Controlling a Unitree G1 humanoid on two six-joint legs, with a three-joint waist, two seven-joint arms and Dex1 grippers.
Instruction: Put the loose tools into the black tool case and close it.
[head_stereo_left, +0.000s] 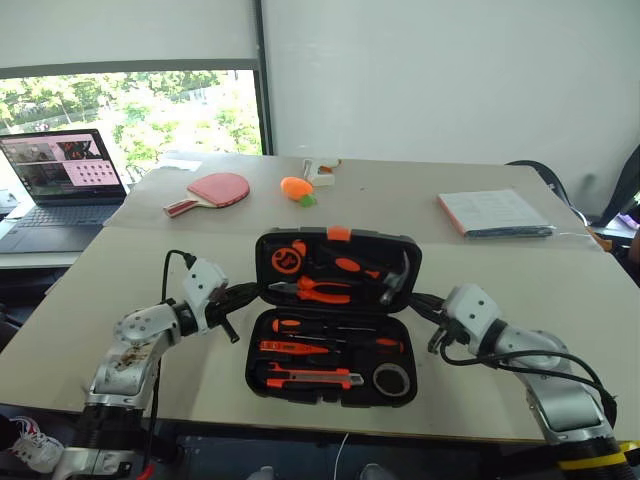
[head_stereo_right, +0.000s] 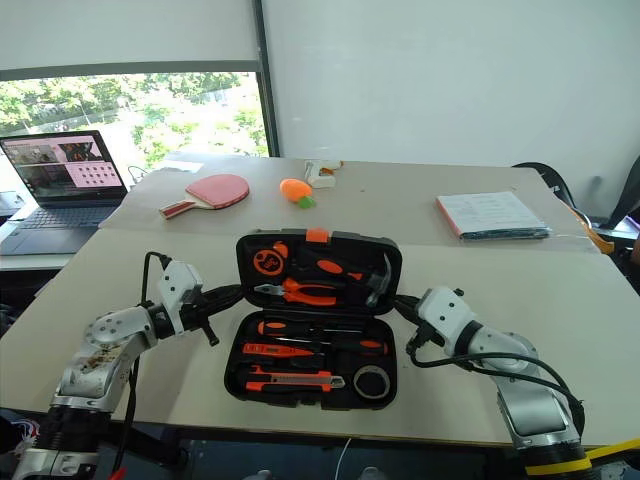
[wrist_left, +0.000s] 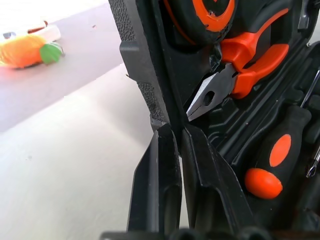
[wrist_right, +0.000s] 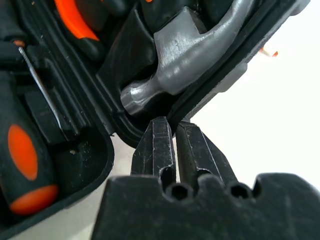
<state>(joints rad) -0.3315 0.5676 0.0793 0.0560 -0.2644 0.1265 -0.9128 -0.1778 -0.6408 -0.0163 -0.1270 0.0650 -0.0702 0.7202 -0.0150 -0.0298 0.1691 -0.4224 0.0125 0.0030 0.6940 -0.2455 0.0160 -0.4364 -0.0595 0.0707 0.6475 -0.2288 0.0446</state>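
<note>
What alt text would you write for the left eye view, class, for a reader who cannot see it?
An open black tool case lies on a beige table, tools slotted inside, with the left gripper and right gripper shut at its hinge ends. A red paddle lies beyond.

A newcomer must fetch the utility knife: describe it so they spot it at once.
On the beige table, the black tool case lies open between the two grippers. In its near half, below the screwdrivers and left of the tape roll, lies the utility knife: flat, orange and black, no round handle or steel shaft.
</note>
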